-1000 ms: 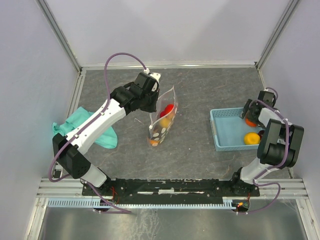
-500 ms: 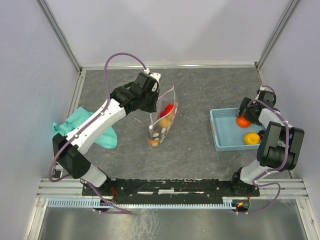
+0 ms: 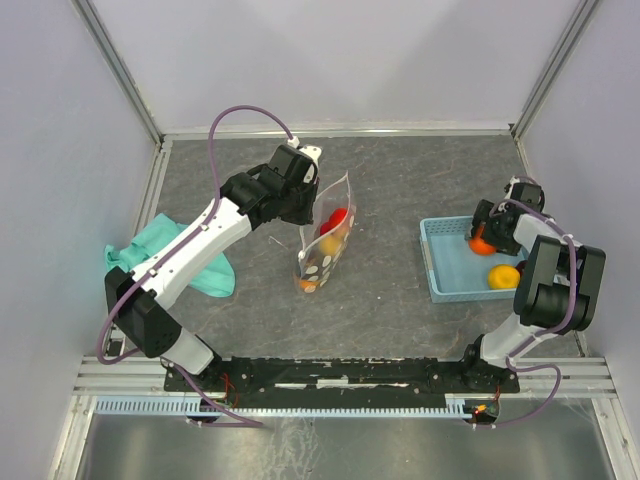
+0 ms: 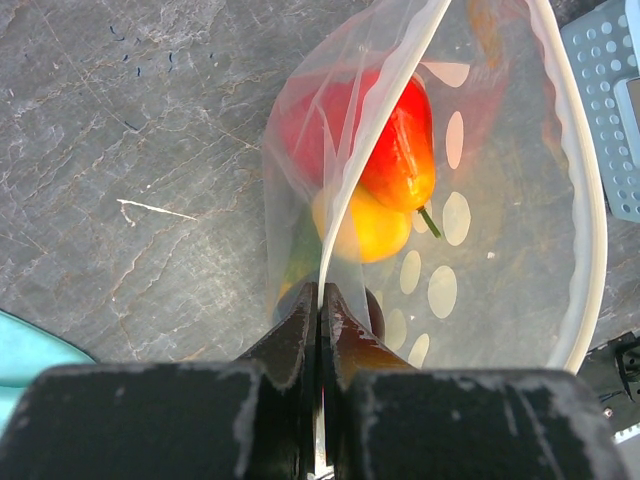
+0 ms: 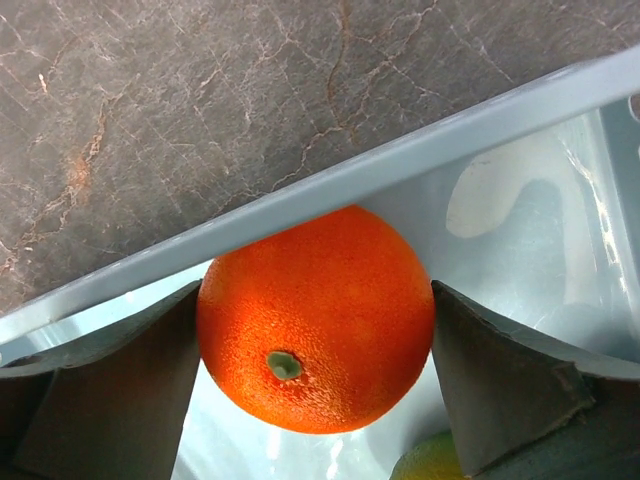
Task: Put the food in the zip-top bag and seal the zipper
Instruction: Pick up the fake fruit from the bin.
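right gripper (image 5: 315,335) | closing on the toy orange (image 5: 300,290) between both fingers | blue basket rim (image 5: 400,165) just ahead (lift clear first) | zip-top bag (image 3: 320,262) well across

Bare worktop (image 3: 400,200) lay open between zip-top bag (image 3: 326,238) and blue basket (image 3: 434,264). Bag mouth gaped wide above fruit (image 4: 400,150). Basket wall ran close beside orange (image 5: 315,315) between right jaws. Bag's left side blocked by left arm (image 3: 205,238).

The top camera looks down from behind the arm bases over the whole table (image 3: 400,190). The wrist cameras look close: left into the zip-top bag (image 4: 500,200), right onto the orange (image 5: 315,320), both seen overhead too.
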### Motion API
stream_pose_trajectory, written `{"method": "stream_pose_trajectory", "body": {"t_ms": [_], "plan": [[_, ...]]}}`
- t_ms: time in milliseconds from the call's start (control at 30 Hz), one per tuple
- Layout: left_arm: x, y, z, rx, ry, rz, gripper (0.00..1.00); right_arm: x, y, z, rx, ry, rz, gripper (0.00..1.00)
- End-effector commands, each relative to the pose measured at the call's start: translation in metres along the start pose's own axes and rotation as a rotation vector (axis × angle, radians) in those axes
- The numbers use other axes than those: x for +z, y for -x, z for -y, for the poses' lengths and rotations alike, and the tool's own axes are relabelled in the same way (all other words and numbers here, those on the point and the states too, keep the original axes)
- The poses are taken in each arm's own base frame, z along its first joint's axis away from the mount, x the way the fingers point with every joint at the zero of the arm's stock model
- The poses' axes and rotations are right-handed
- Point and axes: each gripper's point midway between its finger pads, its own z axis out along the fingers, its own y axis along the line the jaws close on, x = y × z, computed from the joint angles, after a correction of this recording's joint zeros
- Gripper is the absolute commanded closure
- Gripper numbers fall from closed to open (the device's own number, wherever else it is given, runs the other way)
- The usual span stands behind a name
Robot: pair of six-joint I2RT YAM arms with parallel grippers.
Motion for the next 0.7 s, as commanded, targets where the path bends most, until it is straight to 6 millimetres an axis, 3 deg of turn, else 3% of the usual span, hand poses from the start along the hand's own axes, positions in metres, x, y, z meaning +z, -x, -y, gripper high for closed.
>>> {"method": "stream_pose_trajectory", "body": {"t_ms": [0,333,667], "plan": [[-0.020,0.018,0.009,0.001,-0.052,0.077,0.97,-0.003,0.023,-0.001,-0.015,-0.006,0.052,0.09],[-0.028,0.023,0.015,-0.009,-0.084,0.102,0.97,-0.027,0.016,-0.011,0.023,-0.001,0.071,0.26],[-0.034,0.025,0.013,-0.001,-0.077,0.117,0.97,-0.077,0.004,-0.051,-0.020,0.088,0.110,0.34]]}}
